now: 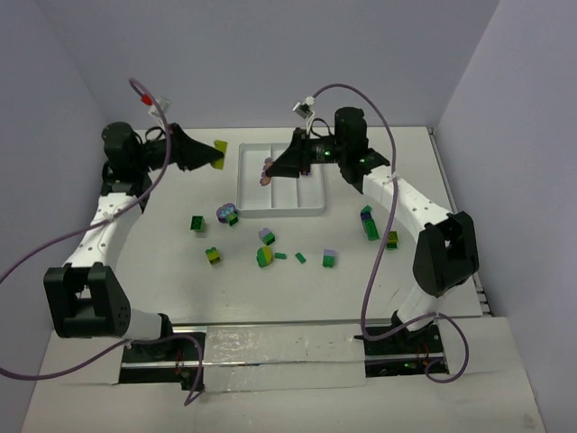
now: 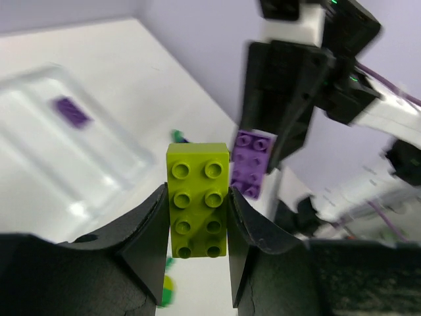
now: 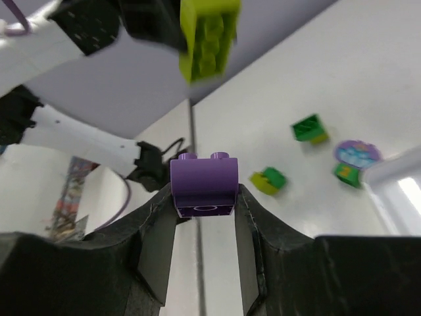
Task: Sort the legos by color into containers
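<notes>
Our left hand [image 2: 196,220] is clamping a yellow-green brick [image 2: 197,178], our right hand [image 3: 202,205] a purple brick [image 3: 202,179], while most legos [image 1: 264,257] are lying unsorted on the counter [image 1: 162,262].

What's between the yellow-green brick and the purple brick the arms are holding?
Just bare table and the tray, its left rim, seen in the top view.

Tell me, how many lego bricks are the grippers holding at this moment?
2. The left gripper holds a yellow-green brick between its fingers; the right gripper holds a purple brick. Both grips show clearly in the wrist views, so no held brick is hidden.
</notes>
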You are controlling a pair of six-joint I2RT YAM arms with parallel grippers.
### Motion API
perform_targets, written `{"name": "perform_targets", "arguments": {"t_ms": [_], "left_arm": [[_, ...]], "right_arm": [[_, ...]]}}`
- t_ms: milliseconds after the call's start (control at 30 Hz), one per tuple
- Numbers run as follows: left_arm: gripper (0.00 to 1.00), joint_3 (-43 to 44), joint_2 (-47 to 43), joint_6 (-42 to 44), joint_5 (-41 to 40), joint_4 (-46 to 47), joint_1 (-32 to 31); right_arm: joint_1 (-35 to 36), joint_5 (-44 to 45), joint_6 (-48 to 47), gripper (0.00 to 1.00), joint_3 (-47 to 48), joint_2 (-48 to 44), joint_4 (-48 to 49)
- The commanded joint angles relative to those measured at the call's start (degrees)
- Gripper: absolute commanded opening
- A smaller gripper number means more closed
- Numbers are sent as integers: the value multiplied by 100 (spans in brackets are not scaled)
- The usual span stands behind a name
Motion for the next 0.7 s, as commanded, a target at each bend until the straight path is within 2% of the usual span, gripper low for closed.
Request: {"name": "perform_targets", "arguments": {"t_ms": [0, 67, 167, 233, 400, 567, 667], "left_arm": [[0, 969, 350, 1665, -300, -1873, 614], [0, 1151, 521, 2101, -566, -2371, 643], [0, 1247, 806, 2377, -1935, -2309, 465], [0, 1305, 1019, 2512, -2557, -2204, 150], [0, 1946, 1933, 2737, -3946, -2242, -416], [0, 2661, 2825, 2725, -4686, -2305, -695], [0, 2976, 3286, 2714, -4903, -2305, -872]], "right_arm": [[-517, 316, -1168, 0, 576, 115, -1334], [-691, 785, -1451, 0, 762, 302, -1808], [-704, 2536, -2120, 0, 1778, 908, -2874], [-675, 3394, -2311, 0, 2329, 1530, -3419], [-624, 5272, -2458, 0, 3750, 2707, -4106], [-577, 6271, -2606, 0, 4513, 3603, -4376], [-562, 6662, -2683, 0, 4502, 3781, -4244]]}}
